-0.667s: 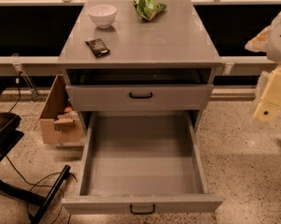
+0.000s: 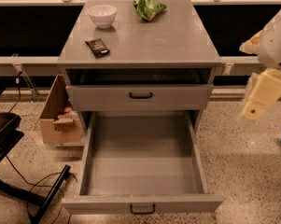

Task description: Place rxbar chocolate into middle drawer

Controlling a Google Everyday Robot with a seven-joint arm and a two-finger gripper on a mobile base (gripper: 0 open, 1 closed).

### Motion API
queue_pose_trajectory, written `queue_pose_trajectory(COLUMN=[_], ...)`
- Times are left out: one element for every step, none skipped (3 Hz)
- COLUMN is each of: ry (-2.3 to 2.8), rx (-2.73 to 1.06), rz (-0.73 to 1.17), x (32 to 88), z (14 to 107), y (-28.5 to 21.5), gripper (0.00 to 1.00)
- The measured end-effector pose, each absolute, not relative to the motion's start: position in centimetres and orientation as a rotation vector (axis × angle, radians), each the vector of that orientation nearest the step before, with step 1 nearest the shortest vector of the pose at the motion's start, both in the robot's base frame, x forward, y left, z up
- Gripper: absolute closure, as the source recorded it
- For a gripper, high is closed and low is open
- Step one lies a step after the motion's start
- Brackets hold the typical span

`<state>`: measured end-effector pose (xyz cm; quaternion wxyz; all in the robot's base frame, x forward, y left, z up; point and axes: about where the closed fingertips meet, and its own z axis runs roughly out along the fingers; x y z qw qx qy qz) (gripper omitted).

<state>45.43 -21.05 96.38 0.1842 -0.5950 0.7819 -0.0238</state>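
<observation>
Looks like the pick-up hasn't started yet. The big deep grey metal middle drawer point(image 2: 142, 157) at lower centre is pulled right out, tray bare, so there's loads of room to drop things in. The cream-coloured gripper point(image 2: 263, 94) hangs at the right edge, well apart from the flat grey cabinet top point(image 2: 149, 41); the claw's wide apart. Below the round white bowl point(image 2: 102, 15), upper left and near the top's left edge, lies the small flat black-wrapped rxbar chocolate point(image 2: 97, 47). Next it needs a long reach across and a careful top-down grab.
</observation>
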Motion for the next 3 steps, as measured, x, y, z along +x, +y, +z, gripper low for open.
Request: queue_pose_trajectory(ry=[2.172,2.209,2.314], rx=[-1.517,-1.350,-1.216], rz=[0.009,-0.004,-0.105], x=[52.1,59.6,66.8], z=[93.6,93.0,92.6], y=[-18.0,-15.6,-14.8], gripper=[0.00,0.00,0.00])
